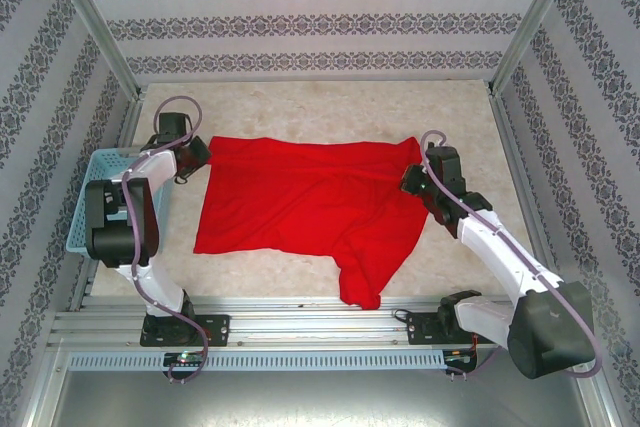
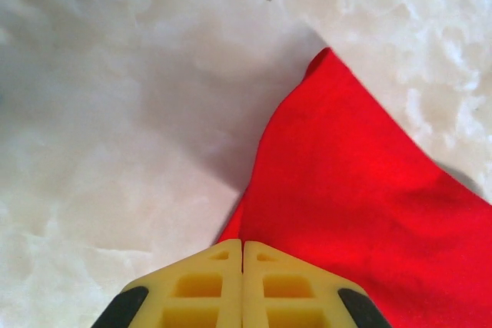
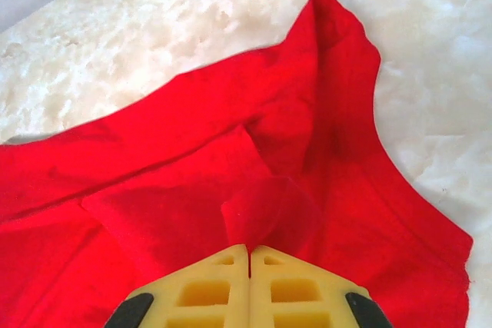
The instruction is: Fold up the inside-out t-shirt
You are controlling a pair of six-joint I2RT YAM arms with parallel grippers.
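Left gripper (image 2: 243,245) clamps shut at the far-left corner of the plain bright red short-sleeved cloth t-shirt (image 1: 300,209), spread on the pale marbled tabletop (image 1: 300,107). It's a thin bite, I think. Right gripper (image 3: 248,250) pinches a bunched fold at the far-right corner. Pull unevenly and the left edge slips free, or extra layers drag along.

Light is bright, even and diffuse. Ahead of the left fingers (image 2: 200,289), the t-shirt (image 2: 354,190) throws a soft grey shadow leftward on the table (image 2: 92,74). Ahead of the right fingers (image 3: 292,289), the table glares, washed out.
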